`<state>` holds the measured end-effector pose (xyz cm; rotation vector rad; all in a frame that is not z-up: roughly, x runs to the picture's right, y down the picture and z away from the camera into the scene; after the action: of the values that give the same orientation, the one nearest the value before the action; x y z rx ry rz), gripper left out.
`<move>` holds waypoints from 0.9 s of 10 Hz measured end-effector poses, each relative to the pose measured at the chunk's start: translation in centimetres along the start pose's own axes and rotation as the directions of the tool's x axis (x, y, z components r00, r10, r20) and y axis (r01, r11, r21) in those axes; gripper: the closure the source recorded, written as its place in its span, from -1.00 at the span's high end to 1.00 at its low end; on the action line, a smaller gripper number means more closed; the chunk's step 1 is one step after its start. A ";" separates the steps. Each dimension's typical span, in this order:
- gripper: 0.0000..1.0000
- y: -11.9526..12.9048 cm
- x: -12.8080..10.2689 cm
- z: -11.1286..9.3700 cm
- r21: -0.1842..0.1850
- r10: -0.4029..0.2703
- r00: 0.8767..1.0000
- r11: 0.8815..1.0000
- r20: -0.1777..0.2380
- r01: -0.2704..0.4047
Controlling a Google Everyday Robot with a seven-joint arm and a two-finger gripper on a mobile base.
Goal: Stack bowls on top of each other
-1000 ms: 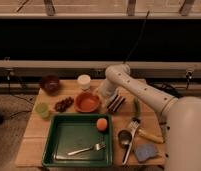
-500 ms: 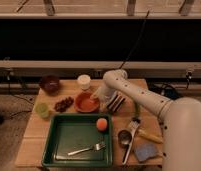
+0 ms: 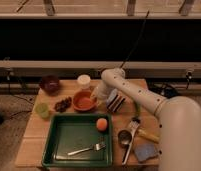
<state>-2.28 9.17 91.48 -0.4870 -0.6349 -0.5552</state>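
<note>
The shallow orange-red bowl (image 3: 83,101) sits on the wooden table (image 3: 31,145) near its middle, just behind the green tray. The deeper dark maroon-brown bowl (image 3: 49,83) stands apart at the table's back left corner. My white arm reaches in from the right, and my gripper (image 3: 96,96) is at the right rim of the orange-red bowl, touching or nearly touching it.
A white cup (image 3: 84,81) stands behind the orange-red bowl. A light-green cup (image 3: 42,110) and dark grapes (image 3: 63,104) lie left of it. The green tray (image 3: 59,150) holds an orange fruit (image 3: 102,124) and a fork (image 3: 87,148). A striped object, utensils and a blue sponge (image 3: 143,152) lie at right.
My arm has swung left and the gripper has come down to the right rim of the orange-red bowl. That bowl has shifted slightly left; the dark bowl has not moved.
</note>
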 end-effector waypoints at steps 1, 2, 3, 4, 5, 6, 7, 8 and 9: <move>-0.70 0.0 0.0 -0.1 -0.001 0.002 1.000 1.000 0.007 -0.002; -0.86 0.0 0.0 -0.1 0.001 0.005 1.000 1.000 0.011 -0.005; -0.99 0.1 0.0 -0.3 0.005 0.008 1.000 1.000 0.018 -0.008; -1.00 0.2 -0.2 -0.5 0.008 0.007 1.000 1.000 0.026 -0.007; -1.00 0.3 -0.4 -1.1 0.011 0.003 1.000 1.000 0.030 -0.003; -1.00 0.1 -0.8 -2.1 0.019 -0.009 0.999 1.000 0.035 0.008; -1.00 0.0 -1.0 -2.8 0.029 -0.015 0.999 0.999 0.037 0.014; -1.00 0.0 -1.1 -3.0 0.035 -0.021 0.999 0.999 0.039 0.020; -1.00 0.0 -1.6 -3.1 0.041 -0.042 0.998 0.998 0.041 0.041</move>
<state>-2.08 7.88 88.27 -0.4491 -0.6961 -0.5717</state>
